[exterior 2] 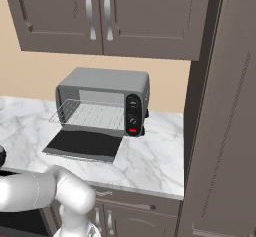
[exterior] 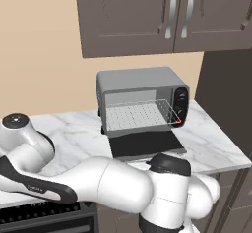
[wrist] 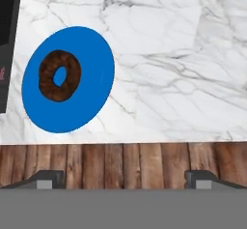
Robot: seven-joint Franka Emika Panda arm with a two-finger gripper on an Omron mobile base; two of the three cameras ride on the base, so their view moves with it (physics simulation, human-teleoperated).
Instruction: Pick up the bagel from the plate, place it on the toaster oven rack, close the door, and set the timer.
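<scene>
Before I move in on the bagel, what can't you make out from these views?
- Toaster oven knob markings: too small in both base views.
- Door front edge: left base view, hidden behind the arm.
- How high the gripper is above the plate: hand view can't tell.

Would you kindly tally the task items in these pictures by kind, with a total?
Bagel: 1
Blue plate: 1
Toaster oven: 1
Wire rack: 1
Oven door, folded down open: 1
Total: 5
</scene>
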